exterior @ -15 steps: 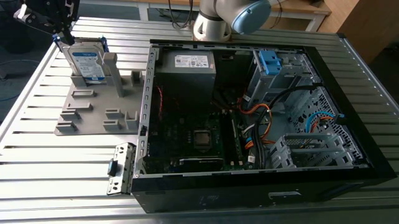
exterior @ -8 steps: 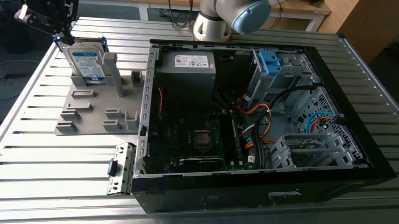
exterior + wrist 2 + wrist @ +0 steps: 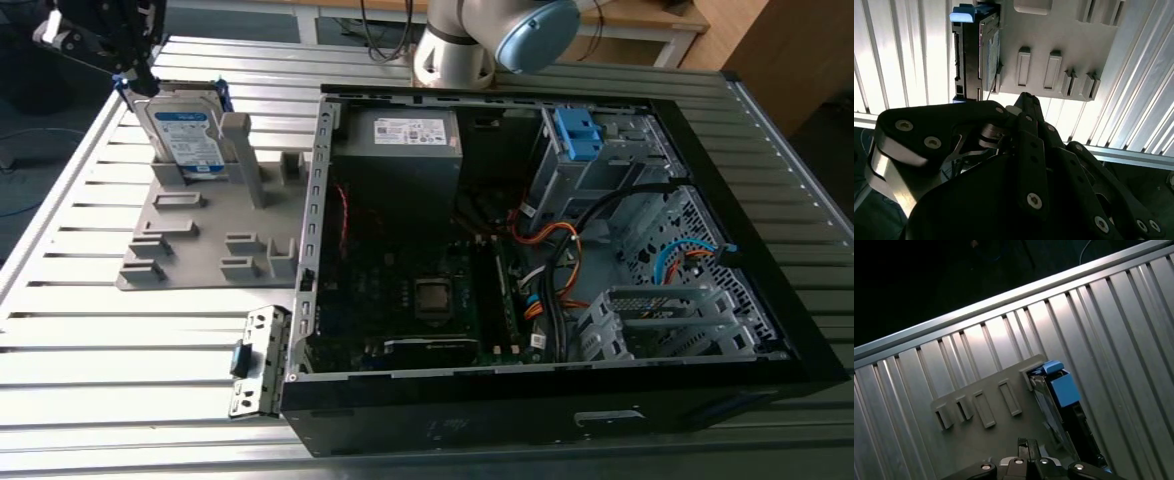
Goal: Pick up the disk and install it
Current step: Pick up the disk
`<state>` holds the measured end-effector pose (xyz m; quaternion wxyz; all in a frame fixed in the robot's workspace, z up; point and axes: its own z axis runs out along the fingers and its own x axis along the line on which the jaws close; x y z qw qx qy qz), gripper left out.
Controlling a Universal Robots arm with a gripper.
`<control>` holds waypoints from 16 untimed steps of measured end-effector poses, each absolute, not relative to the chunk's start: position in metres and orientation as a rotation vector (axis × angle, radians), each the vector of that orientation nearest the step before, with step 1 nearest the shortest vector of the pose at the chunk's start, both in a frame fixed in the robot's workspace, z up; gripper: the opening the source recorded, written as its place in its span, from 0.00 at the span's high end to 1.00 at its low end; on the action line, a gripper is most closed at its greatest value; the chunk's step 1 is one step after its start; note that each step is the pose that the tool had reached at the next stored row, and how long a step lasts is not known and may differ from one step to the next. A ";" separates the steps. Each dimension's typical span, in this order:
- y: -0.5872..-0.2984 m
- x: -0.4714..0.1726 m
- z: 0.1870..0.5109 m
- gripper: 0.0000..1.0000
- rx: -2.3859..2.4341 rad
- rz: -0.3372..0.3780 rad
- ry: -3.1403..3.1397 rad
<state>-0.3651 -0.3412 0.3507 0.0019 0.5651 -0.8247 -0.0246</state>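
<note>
The disk (image 3: pixel 184 135) stands upright on its edge in a slot of a grey holder plate (image 3: pixel 187 235), at the far end of the exterior view's left. It is a silver drive with a white-and-blue label and a black caddy with blue tabs around it. My gripper (image 3: pixel 131 72) hangs just above the disk's top corner, at or very near the caddy. In both wrist views the disk (image 3: pixel 988 55) (image 3: pixel 1061 402) shows edge-on, just beyond the gripper (image 3: pixel 1024 100) (image 3: pixel 1029 447), beside the holder plate (image 3: pixel 1064 30) (image 3: pixel 999 435).
An open black computer case (image 3: pixel 315 240) lies flat on the exterior view's right of the holder, with motherboard, cables and a drive cage carrying a blue bracket (image 3: pixel 577 135). The arm's base (image 3: pixel 461 50) stands behind the case. All rest on a slatted metal table (image 3: pixel 80 340).
</note>
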 end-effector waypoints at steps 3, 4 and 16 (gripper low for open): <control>-0.341 -0.365 0.351 0.89 1.796 -0.077 -2.571; -0.341 -0.365 0.351 0.89 1.804 -0.077 -2.565; -0.341 -0.365 0.351 0.89 1.895 -0.077 -2.497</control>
